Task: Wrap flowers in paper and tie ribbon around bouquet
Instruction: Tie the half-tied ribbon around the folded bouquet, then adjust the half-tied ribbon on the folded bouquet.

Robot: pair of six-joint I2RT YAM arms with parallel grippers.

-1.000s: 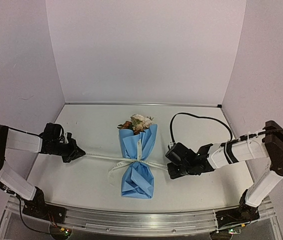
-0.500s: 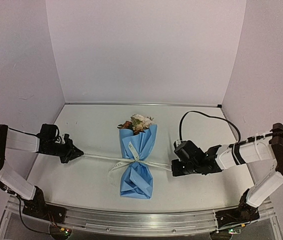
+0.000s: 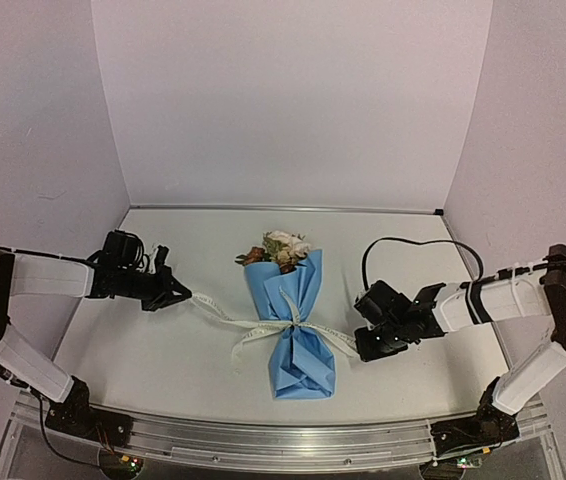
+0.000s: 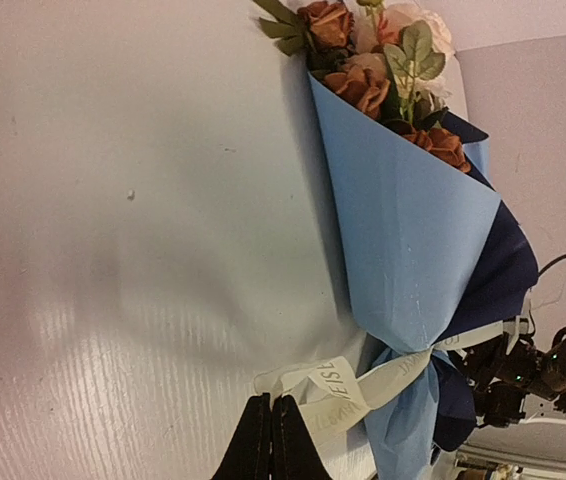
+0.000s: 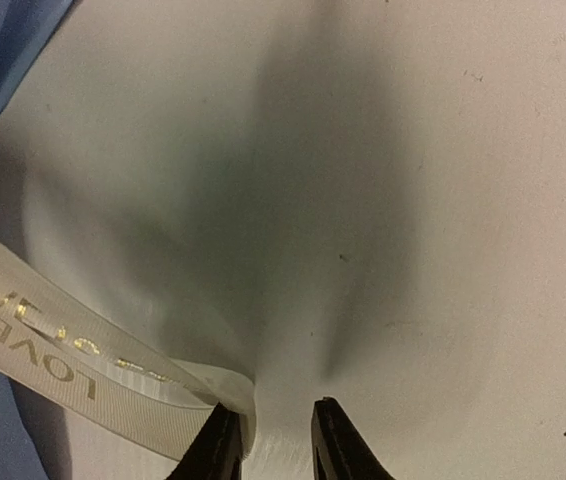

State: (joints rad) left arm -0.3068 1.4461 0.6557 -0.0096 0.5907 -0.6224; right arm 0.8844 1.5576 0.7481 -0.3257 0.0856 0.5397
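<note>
Jaws of the left gripper: pressed together, clamped on one end of the ribbon. Jaws of the right gripper: apart, gripping nothing.

Top external view.
- Bouquet: lying flat at the middle of the table, wide end toward the back wall, narrow folded end toward the arms.
- Flowers: cream and rust blooms showing from the wide end.
- Ribbon: tied around the pinched waist. One tail runs left into the left gripper, and the other lies loose on the table, ending just beside the right gripper.
- Black cable: looped behind the right arm.

Left wrist view.
- Left gripper: fingers closed at the bottom edge, with the ribbon leading from them to the waist.
- Paper: light-blue cone with a darker blue inner face.
- Flowers: rust and peach blooms with green leaves at the top.
- Right gripper: visible beyond the bouquet.

Right wrist view.
- Right gripper: a clear gap between the fingers.
- Ribbon: printed with gold lettering, its end resting against the outer side of one finger and not between them.
- Paper: at the upper left corner.
</note>
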